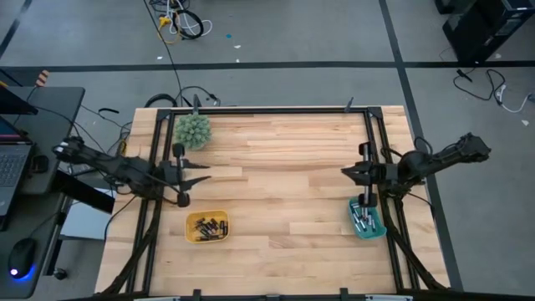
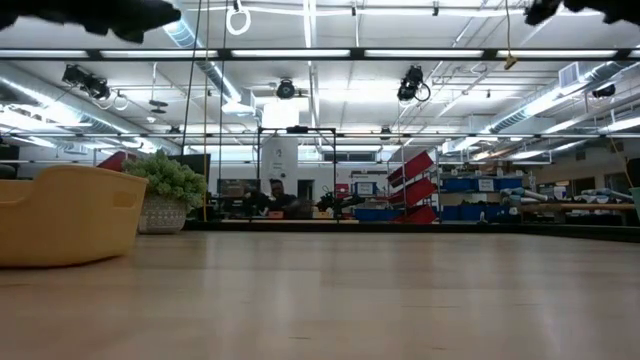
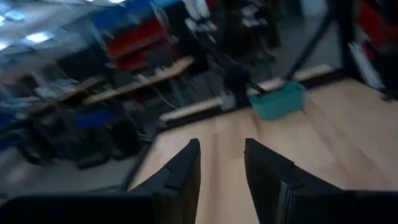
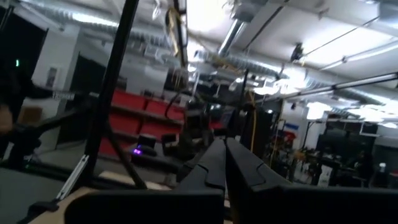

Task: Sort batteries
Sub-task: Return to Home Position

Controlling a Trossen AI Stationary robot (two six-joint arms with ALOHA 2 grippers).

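high view: left gripper (image 1: 206, 173) hangs with fingers apart over the wooden table (image 1: 284, 142), and right gripper (image 1: 344, 172) has its fingers together. dark batteries (image 1: 206, 226) lie in the yellow bin (image 1: 191, 237), silvery batteries (image 1: 363, 219) in the teal bin (image 1: 374, 232). low view: red shelving (image 2: 418, 185) stands behind.

Left arm (image 1: 125, 167) raised, jaws parted; right arm (image 1: 418, 163) raised, jaws together.
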